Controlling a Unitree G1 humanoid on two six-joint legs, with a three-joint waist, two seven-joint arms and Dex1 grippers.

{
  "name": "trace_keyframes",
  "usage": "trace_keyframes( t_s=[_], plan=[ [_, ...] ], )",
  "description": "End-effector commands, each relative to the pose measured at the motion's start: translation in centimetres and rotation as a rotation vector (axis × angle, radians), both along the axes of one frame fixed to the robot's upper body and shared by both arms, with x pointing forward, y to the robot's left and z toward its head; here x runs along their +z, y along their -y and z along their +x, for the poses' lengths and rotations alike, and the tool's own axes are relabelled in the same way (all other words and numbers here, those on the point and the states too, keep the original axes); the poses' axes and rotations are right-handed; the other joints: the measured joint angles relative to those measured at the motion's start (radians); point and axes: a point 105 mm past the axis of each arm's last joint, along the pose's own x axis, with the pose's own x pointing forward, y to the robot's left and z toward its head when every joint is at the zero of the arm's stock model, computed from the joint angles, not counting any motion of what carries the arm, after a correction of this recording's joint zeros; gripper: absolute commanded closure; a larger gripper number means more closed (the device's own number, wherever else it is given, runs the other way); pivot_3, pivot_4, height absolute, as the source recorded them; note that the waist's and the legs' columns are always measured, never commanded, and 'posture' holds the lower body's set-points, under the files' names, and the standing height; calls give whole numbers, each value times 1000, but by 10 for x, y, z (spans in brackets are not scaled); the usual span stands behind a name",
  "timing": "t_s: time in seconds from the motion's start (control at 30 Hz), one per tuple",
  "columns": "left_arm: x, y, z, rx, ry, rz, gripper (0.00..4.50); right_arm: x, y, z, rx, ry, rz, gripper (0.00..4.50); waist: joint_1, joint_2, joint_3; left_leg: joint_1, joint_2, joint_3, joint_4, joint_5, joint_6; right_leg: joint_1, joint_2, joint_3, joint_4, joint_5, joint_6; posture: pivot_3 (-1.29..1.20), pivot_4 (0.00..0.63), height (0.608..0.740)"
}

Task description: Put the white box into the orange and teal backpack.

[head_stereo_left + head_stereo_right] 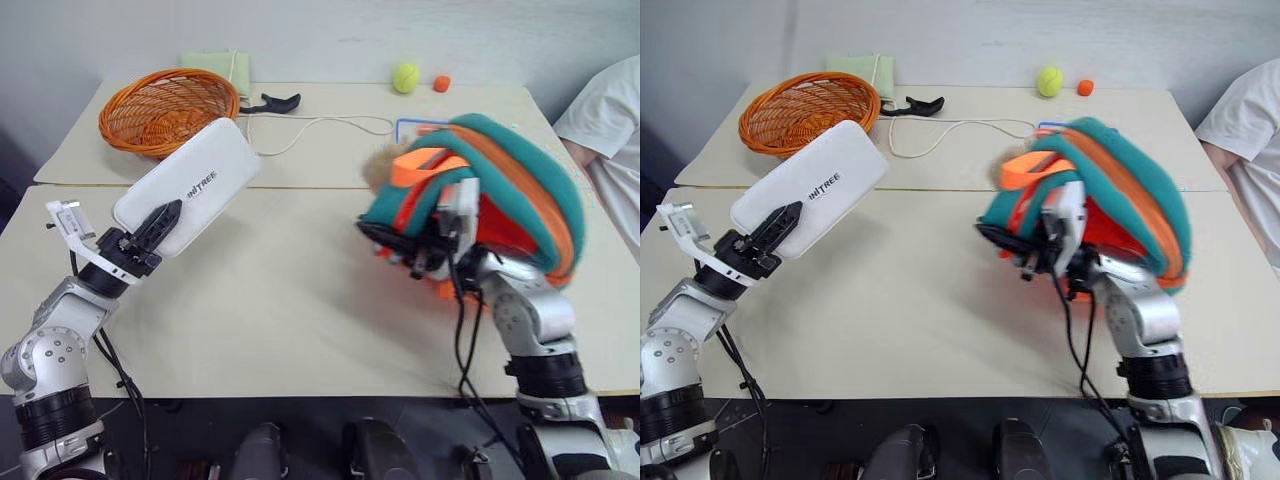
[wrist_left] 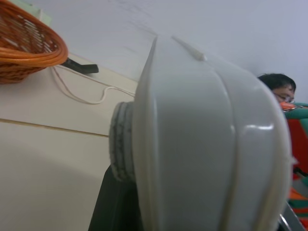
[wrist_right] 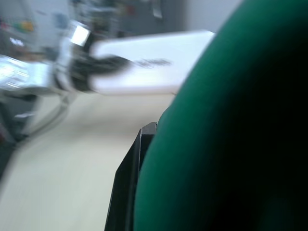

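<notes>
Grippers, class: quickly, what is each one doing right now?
Left gripper: shut on the white box, held above the table.
Right gripper: shut on the orange and teal backpack, lifted.

**Both arms raised over the table, each gripper clamped on a load**

Left arm reached forward at the robot's left, wrist angled up and inward. Left gripper [image 1: 160, 222] was clamped on the end of the white box [image 1: 190, 185], one black finger lying across its top face. Right arm was bent inward, right gripper [image 1: 1025, 250] pointing left, gripping the orange and teal backpack [image 1: 1120, 190].
</notes>
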Motion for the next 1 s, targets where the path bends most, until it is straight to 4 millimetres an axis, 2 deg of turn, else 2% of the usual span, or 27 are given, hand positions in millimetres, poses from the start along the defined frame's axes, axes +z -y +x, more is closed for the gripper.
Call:
trace_keyframes(
  t_s=[0.03,0.13,0.23,0.37,0.47,0.6,0.77,0.87,1.0],
  plan=[
    [23,-10,-7,29,92,-10,3289,11,-10,-32,176,-2,-7,4487,3,0,0,0,0,0,0,0,0,0,0,0,0,0,0,0,150,740],
    [31,-9,-21,-5,134,-30,3289,1,4,-50,227,-74,-86,4487,13,-1,0,-1,-1,0,0,-2,2,0,-2,0,-2,0,0,0,150,740],
    [37,-8,-37,-31,165,7,3289,1,27,-55,200,-135,-131,4487,21,-1,0,-1,-3,-1,0,-4,4,2,-3,0,-5,0,0,0,150,740],
    [45,2,-58,-134,179,103,3289,10,53,-48,114,-185,-136,4487,21,-3,1,-2,-4,-1,0,-5,5,2,-4,-1,-10,0,0,0,150,740],
    [55,20,-67,-240,202,153,3289,4,65,-41,52,-197,-185,4487,22,-3,1,-1,-3,-1,0,-4,4,3,-4,-1,-11,0,0,0,150,740],
    [61,51,-57,-316,256,263,3289,-3,64,-38,47,-182,-218,4487,25,-3,1,0,-4,-1,0,-3,4,4,-4,-1,-10,0,0,0,150,740],
    [61,83,-56,-467,307,380,3289,-6,55,-39,66,-175,-214,4487,21,-3,1,-1,-4,-1,0,-3,4,3,-3,-1,-10,0,0,0,150,740],
    [50,94,-53,-542,287,468,3289,-8,53,-40,74,-174,-219,4487,22,-3,1,-1,-3,0,-1,-2,3,3,-2,-1,-11,0,0,0,150,740],
    [34,98,-39,-539,270,577,3289,-8,52,-39,74,-174,-220,4487,23,-3,1,-1,-3,0,-1,-2,3,3,-2,-1,-12,0,0,0,150,740]
  ],
)
